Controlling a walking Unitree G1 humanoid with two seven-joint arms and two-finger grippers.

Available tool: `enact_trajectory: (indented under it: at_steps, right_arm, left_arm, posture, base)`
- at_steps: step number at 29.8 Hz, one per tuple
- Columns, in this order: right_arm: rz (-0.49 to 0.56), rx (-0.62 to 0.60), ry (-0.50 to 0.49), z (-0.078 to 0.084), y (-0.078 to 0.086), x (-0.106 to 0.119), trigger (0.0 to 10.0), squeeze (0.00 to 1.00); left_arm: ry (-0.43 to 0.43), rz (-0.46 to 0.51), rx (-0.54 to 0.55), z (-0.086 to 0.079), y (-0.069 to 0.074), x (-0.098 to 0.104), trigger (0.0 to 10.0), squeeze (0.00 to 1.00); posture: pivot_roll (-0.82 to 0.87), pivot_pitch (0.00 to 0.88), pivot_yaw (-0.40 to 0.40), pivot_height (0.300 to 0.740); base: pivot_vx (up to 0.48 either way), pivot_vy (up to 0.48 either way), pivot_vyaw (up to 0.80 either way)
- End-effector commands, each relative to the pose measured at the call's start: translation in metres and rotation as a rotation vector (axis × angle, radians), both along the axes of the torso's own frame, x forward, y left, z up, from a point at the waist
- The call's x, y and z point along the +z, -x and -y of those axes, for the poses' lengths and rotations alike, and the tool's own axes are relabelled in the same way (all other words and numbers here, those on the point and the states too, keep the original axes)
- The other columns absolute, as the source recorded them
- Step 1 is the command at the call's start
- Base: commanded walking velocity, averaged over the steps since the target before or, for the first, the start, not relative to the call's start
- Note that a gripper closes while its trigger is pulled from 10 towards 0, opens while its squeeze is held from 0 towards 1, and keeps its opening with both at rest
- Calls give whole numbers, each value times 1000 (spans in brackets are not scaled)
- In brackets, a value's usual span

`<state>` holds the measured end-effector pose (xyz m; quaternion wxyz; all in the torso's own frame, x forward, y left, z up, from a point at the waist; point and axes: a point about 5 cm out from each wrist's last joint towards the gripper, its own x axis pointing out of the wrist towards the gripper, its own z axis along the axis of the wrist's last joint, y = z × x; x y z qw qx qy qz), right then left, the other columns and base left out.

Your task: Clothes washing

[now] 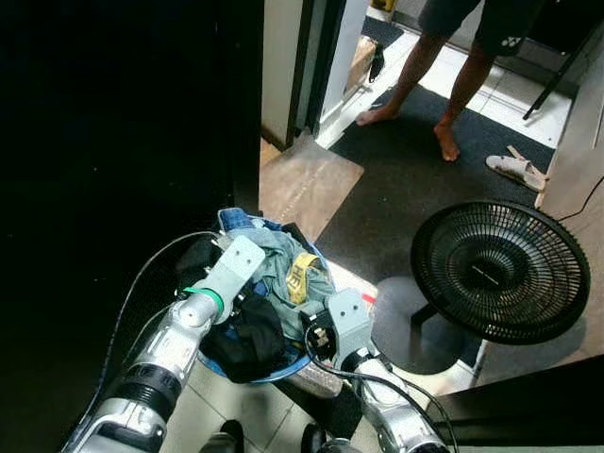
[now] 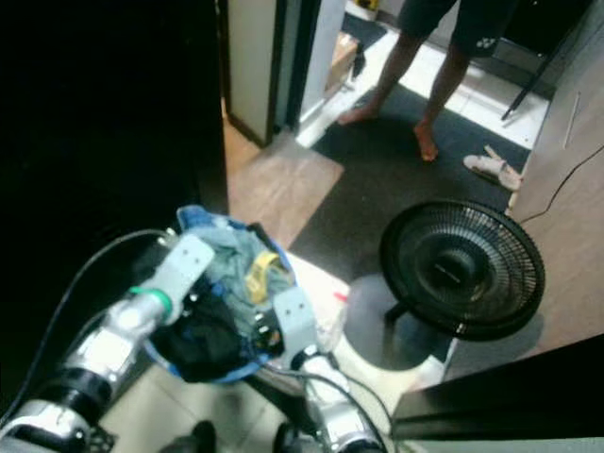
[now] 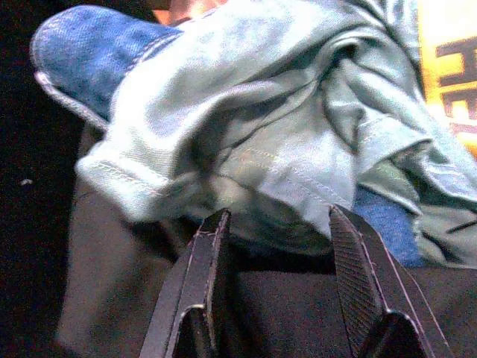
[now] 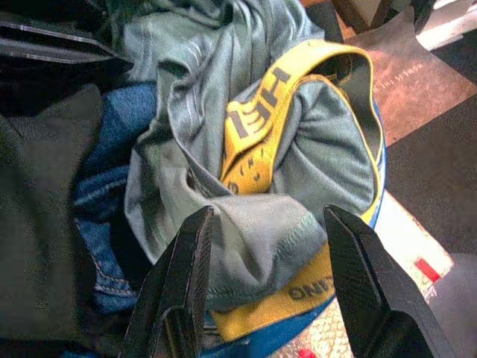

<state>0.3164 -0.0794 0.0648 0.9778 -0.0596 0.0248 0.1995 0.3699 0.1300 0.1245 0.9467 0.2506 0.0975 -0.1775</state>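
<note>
A: What lies at the left?
B: Darkness, nothing readable. Next the left gripper (image 3: 276, 246), fingers spread over the blue basket (image 1: 283, 373) of clothes (image 1: 274, 283) on the floor.
A: And the right gripper (image 4: 268, 253)?
B: Fingers spread above a grey-green garment (image 4: 253, 164) with yellow band.
A: Further right?
B: A black fan (image 1: 500, 272); a person's legs (image 1: 425, 66), cut off above.
</note>
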Motion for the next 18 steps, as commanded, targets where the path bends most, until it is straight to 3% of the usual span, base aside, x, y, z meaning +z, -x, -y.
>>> enact_trajectory:
  at_steps: [1,3,4,5,6,9,10,13,15,18]
  right_arm:
    - [-36,-14,6,4,4,-9,10000,0]
    - [-32,-19,10,6,1,-7,10000,0]
    - [-29,-21,12,6,0,-5,10000,0]
    - [-29,-21,12,6,0,-5,10000,0]
    - [-27,-22,13,6,-1,-4,10000,0]
    - [-25,-22,14,6,-2,-4,10000,0]
    - [-24,-22,15,7,-3,-3,10000,0]
    - [-20,-21,20,7,-3,-3,10000,0]
    - [-20,-21,20,7,-3,-3,10000,0]
    - [-16,-31,22,9,-2,-3,10000,0]
  left_arm:
    - [5,-44,-39,8,4,-10,10000,0]
    - [80,-4,-74,18,-1,6,10000,0]
    - [122,78,-79,20,-5,22,10000,0]
    - [122,78,-79,20,-5,22,10000,0]
    - [142,146,-78,21,-7,34,10000,0]
    - [117,206,-74,19,-10,42,10000,0]
    - [74,250,-67,18,-14,49,10000,0]
    - [-1,248,-127,28,-21,57,10000,0]
    - [-1,248,-127,28,-21,57,10000,0]
    - [-36,164,-216,49,-19,44,10000,0]
  posture:
    - [112,366,-35,740]
    - [107,361,-37,740]
    - [106,357,-36,740]
    - [106,357,-36,740]
    - [104,353,-35,740]
    - [103,351,-35,740]
    - [95,345,-36,740]
    - [71,331,-33,740]
    - [71,331,-33,740]
    - [56,329,-22,740]
  base:
    - [0,0,0]
    - [0,0,0]
    - [0,0,0]
    - [0,0,0]
    - [0,0,0]
    - [0,0,0]
    - [0,0,0]
    - [0,0,0]
    - [0,0,0]
    - [0,0,0]
